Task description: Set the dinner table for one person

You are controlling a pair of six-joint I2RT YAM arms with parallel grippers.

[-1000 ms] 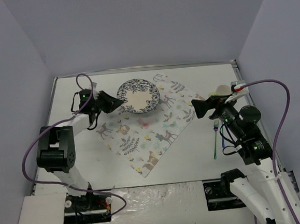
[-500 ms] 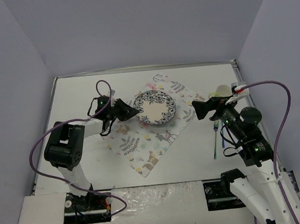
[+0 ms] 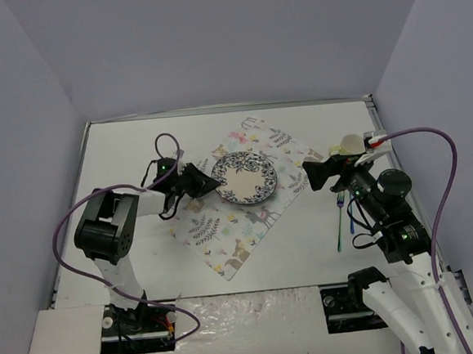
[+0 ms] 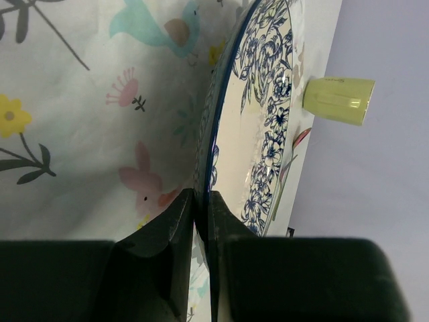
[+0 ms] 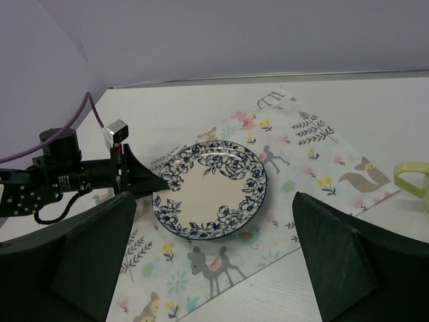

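Your dinner table (image 3: 126, 235) is the white tabletop that fills the floor of the enclosure, with both arm bases at its near edge.

A pastel placemat (image 3: 225, 235) printed with animals and leaves lies around the middle of the table. It is turned diagonally, so one corner points at the far edge and another at the near edge.

A round plate (image 3: 246, 177) with a blue floral border and a cream centre sits over the far half of the placemat. You cannot tell from these views whether it lies flat on the cloth or is slightly raised.

Your left gripper (image 3: 208, 183) reaches in low from the left, and its jaws are nearly together. The left wrist view shows them pinching the plate's rim on its left side, one finger above and one below.

Your right gripper (image 3: 310, 174) hangs above the placemat's right corner, pointing towards the plate but apart from it. Its jaws are spread wide with nothing between them.

A pale yellow-green cup (image 3: 349, 144) stands near the table's right edge, beyond the right gripper.

A green fork (image 3: 339, 218) lies along the right side of the table, just beside the right arm. A blue utensil (image 3: 352, 219) lies next to it, partly hidden by that arm.
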